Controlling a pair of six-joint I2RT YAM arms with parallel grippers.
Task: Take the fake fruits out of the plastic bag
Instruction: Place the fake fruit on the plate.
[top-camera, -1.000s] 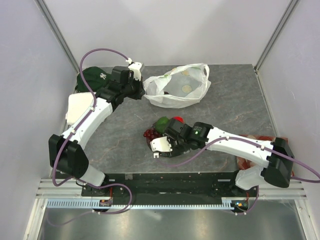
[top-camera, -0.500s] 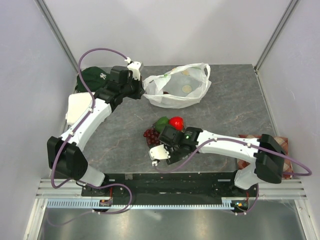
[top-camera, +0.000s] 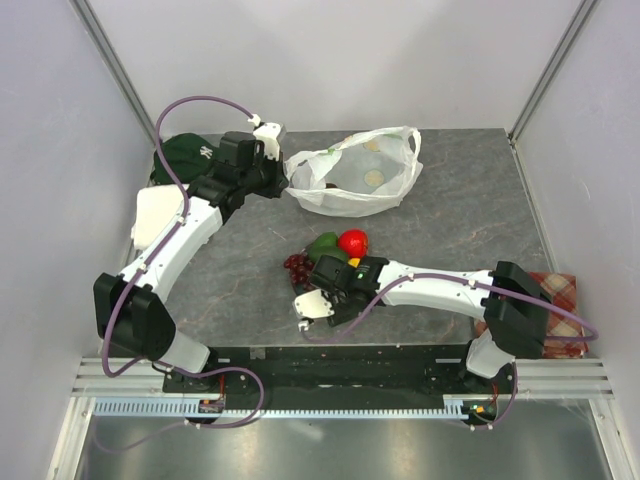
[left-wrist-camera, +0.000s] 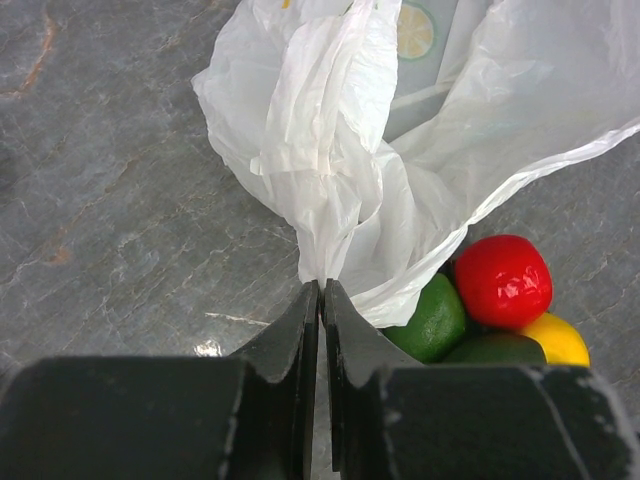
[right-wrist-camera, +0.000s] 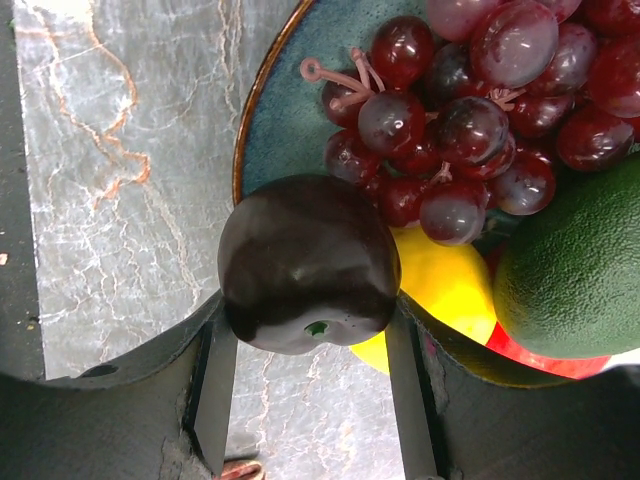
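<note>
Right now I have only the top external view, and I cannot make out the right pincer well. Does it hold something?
Observer: Yes. In the right wrist view the right pincer is shut on a dark purple-brown fruit.
Operator: Where exactly is it?
Observer: It overlaps the rim of the plate, next to the grape bunch. I cannot tell whether it touches the plate.
Operator: And the left pincer?
Observer: The left wrist view shows the left pincer shut on a bunched fold of the plastic bag.
</note>
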